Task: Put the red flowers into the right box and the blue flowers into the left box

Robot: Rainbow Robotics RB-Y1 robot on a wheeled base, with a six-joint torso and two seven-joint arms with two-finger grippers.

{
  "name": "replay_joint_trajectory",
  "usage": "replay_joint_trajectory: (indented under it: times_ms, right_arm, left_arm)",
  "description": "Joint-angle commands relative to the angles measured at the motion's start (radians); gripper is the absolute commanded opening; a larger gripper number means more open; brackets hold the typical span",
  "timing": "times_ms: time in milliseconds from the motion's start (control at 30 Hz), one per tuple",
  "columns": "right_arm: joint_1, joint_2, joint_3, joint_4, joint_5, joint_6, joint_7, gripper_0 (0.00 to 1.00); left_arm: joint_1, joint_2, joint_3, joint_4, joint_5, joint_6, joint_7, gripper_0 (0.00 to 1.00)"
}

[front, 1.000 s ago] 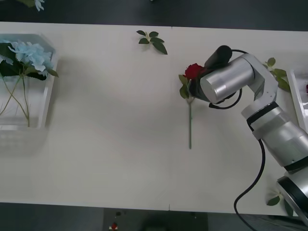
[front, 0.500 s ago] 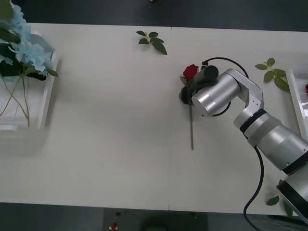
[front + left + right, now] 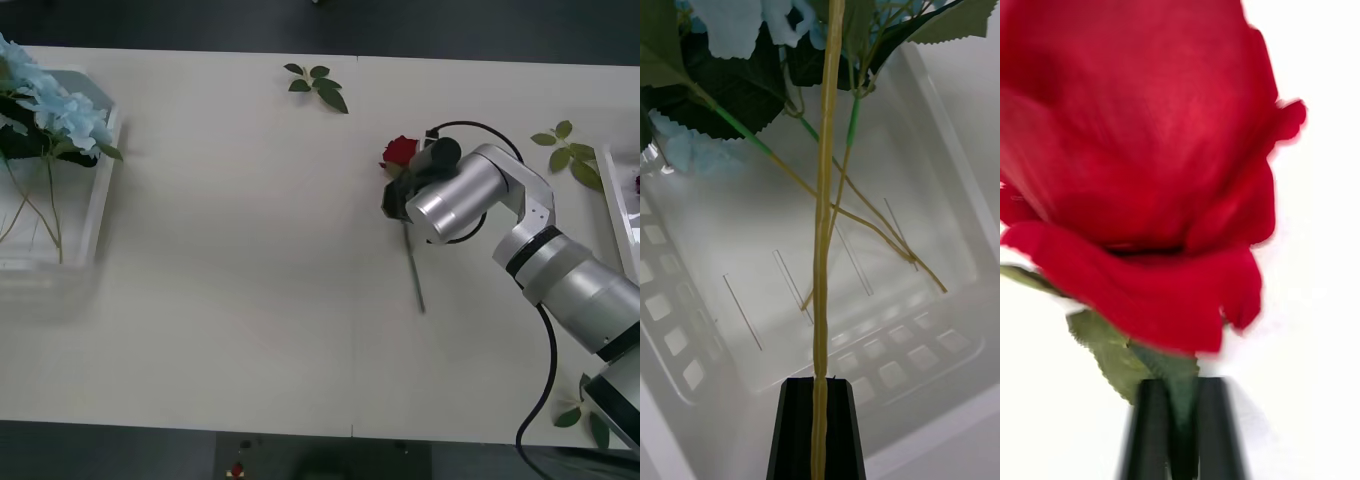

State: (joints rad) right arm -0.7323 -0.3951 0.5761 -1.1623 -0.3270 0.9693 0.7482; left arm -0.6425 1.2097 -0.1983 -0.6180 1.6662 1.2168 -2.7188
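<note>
A red flower [image 3: 401,150] is at the table's centre right, its thin stem slanting toward me. My right gripper [image 3: 1180,424] is shut on that stem just under the bloom [image 3: 1142,150]; in the front view its fingers [image 3: 396,190] sit under the silver wrist. My left gripper [image 3: 818,424] is shut on the long stem [image 3: 826,225] of a blue flower, above the left box [image 3: 887,247]. More blue flowers [image 3: 60,110] lie in the left box [image 3: 100,200], heads at the far end. The right box [image 3: 617,200] shows as a sliver at the right edge.
Flowerless green leaf sprigs lie at the far middle [image 3: 318,85], beside the right box [image 3: 570,150] and near the front right corner [image 3: 575,415]. The table's front edge runs along the bottom of the front view.
The right arm closed in on the rose and the stem's lower end has swung to the right. At the far left the blue heads have shifted over the box.
</note>
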Motion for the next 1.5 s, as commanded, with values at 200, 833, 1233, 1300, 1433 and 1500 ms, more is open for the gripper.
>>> replay_joint_trajectory:
  times_ms: [200,833,1233,1300,1433,1500]
  right_arm:
    - [-0.042,-0.182,-0.009,-0.126,-0.181,0.114,0.074,0.0]
    - [-0.102,-0.709,-0.398,-0.194,-0.664,0.582,0.689,0.0]
    - [-0.096,-0.699,-0.398,0.342,-0.399,0.172,1.059,0.0]
    - [-0.096,-0.673,-0.397,0.411,-0.36,0.057,1.085,0.0]
    - [-0.091,-0.62,-0.397,0.524,-0.271,-0.147,1.085,0.0]
    - [-0.085,-0.597,-0.397,0.562,-0.221,-0.204,1.08,0.0]
  left_arm:
    - [0.076,-0.076,0.013,-0.002,0.107,-0.243,0.013,0.0]
    - [0.113,-0.194,-0.214,-0.022,0.342,-0.597,0.013,0.0]
    - [0.113,-0.194,-0.214,-0.012,0.343,-0.599,0.013,0.9]
    - [0.113,-0.194,-0.214,-0.009,0.345,-0.599,0.013,0.94]
    - [0.112,-0.194,-0.214,-0.009,0.333,-0.599,0.013,0.94]
    - [0.107,-0.179,-0.216,-0.009,0.303,-0.594,0.013,0.94]
